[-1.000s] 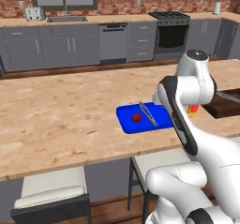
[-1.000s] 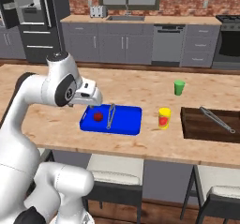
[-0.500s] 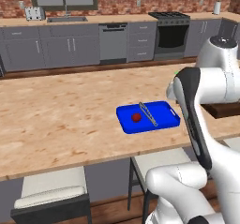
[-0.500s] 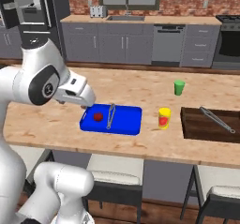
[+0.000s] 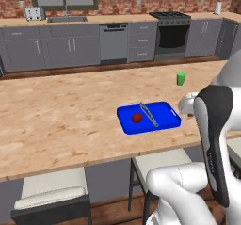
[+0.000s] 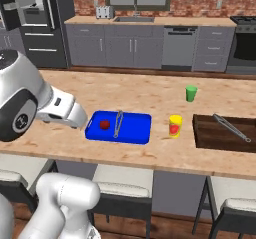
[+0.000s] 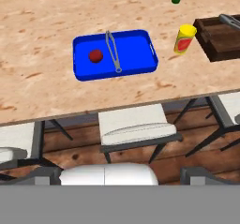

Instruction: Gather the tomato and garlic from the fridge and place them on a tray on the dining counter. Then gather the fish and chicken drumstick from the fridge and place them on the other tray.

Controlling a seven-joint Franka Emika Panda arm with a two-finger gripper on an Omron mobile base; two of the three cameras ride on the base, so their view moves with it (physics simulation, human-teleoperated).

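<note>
Tomato (image 7: 95,56): on blue tray (image 7: 136,66) on desk (image 7: 42,26), beside tongs (image 7: 112,52) | your tool: fully open, empty, pulled back off desk edge | garlic next: fridge (image 6: 35,23) lies far left.

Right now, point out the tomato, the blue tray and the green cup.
tomato (image 7: 96,56), hand view, its top.
blue tray (image 7: 136,49), hand view, bare floor at its right.
green cup (image 6: 191,93), right base view, its side.

The wooden counter (image 6: 150,90) carries a blue tray (image 6: 132,130) near its front edge. Right of the tray stands a yellow bottle (image 6: 175,126) — beyond it a dark tray (image 6: 210,133). A green cup (image 6: 191,93) stands behind the bottle, further from the tray — all four sit apart.
</note>
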